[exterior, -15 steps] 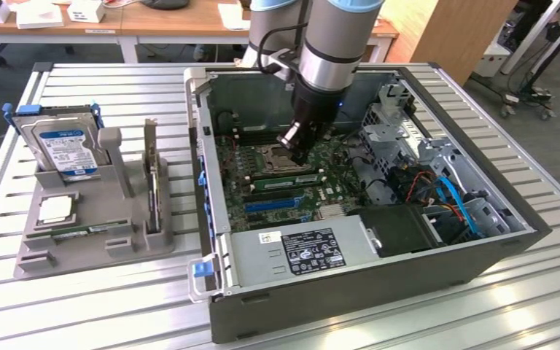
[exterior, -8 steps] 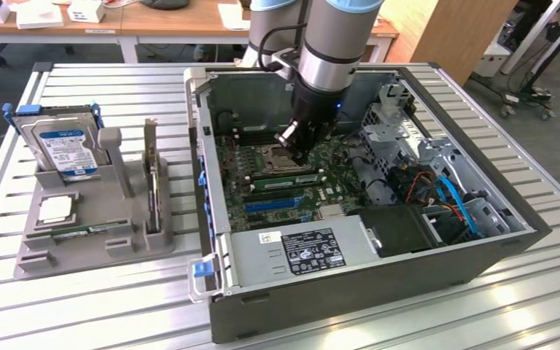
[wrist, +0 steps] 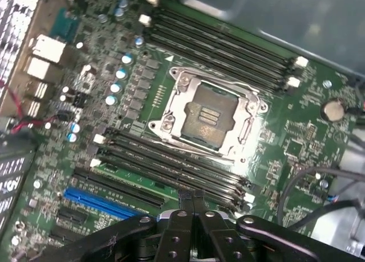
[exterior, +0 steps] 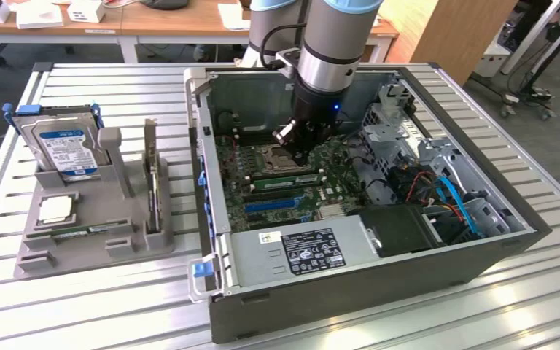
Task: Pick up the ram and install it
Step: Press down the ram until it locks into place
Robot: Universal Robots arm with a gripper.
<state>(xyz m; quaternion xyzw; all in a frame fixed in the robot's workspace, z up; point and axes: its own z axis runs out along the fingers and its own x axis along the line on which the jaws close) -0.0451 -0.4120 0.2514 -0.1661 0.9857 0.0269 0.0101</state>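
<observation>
Hovering over the motherboard [wrist: 296, 142], the gripper [wrist: 192, 200] is pinched closed, the ram [exterior: 287, 177] slotted just beneath.

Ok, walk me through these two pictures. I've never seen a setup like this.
The grey column is a robot arm. At its end is a gripping tool. One picture is taken by a camera standing off the arm. The other is taken from the arm's wrist, looking down past the tool.

On the slatted table is an open computer case. At the exterior view's left, a grey holder carries a hard drive.

The tool is down inside the case, over the main circuit board near the processor socket. Its fingers look closed, with nothing visibly held. A green memory stick sits in a slot just beside it.
</observation>
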